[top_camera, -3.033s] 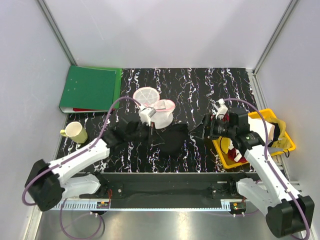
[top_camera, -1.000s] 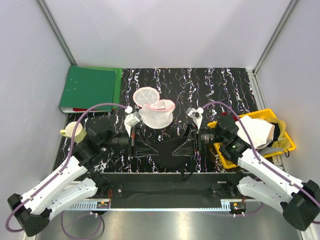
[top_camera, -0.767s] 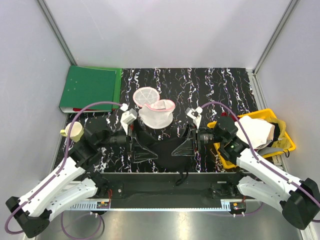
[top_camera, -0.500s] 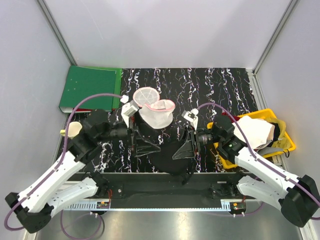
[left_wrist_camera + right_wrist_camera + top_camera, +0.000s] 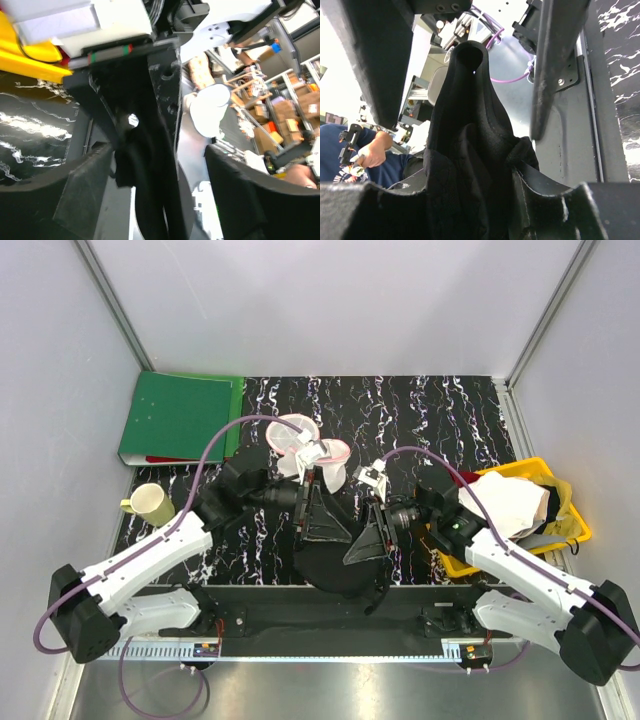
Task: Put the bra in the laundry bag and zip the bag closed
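Nearest, the bra, a limp black bundle, hangs over the near part of the marbled surface from the right pincer, clenched on a fold of it, while the left pincer beside it gapes wide, grasping nothing. Beyond stands the laundry bag, a light white mesh drum with pink rims; unsteadied, it could tip or slide, I judge, if the floppy cloth snags its rim.

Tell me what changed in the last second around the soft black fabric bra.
The left gripper let go of the bra and rose and turned near the white mesh laundry bag with pink rims, jaws now open. The right gripper keeps its grip; the bra hangs bunched from it. The bag, flat green binder and yellow plastic basket stayed put.
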Robot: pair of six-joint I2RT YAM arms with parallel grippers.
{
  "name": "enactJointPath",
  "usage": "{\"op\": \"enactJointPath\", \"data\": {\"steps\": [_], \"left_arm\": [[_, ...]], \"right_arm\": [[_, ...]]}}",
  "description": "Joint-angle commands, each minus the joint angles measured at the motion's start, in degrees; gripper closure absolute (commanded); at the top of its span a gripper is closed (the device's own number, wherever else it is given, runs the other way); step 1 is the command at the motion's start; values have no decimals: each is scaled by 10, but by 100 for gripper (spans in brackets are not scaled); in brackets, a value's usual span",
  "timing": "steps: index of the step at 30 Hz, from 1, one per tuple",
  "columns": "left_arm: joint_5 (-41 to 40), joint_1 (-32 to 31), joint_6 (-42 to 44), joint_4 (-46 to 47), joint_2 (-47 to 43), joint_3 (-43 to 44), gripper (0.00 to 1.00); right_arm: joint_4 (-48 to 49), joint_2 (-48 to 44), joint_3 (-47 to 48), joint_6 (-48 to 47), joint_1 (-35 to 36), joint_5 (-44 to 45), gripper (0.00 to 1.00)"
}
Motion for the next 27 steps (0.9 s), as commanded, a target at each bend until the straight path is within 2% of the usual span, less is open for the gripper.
{"op": "enactJointPath", "data": {"steps": [1,5,7,10,13,14,16,20,21,24,27], "left_arm": [[33,-15,-39,78,20,9,35],[43,-24,-43,77,25,8,49],[44,-27,-42,78,20,0,51],[47,-29,-43,77,20,-4,70],[53,-33,-45,78,21,1,94],[54,-33,-47,81,16,2,100],[46,-32,-43,72,6,7,100],[-30,10,11,-76,-37,27,100],[-32,50,4,-84,-55,18,100],[4,124,-13,-83,-80,-17,100],[22,168,15,-128,-104,-22,100]], "right_arm": [[-5,6,34,-18,13,-4,100],[-13,-2,40,-25,15,4,100],[-14,-3,42,-24,15,4,100],[-14,-5,44,-24,19,8,100],[-14,-5,47,-24,21,11,100],[-20,-8,48,-26,21,15,91],[-35,-7,51,-32,21,21,72],[-144,-31,58,-94,21,86,35],[-165,-42,52,-99,21,107,19],[-183,-81,28,-107,21,186,0],[-221,-109,21,-110,20,266,0]]}}
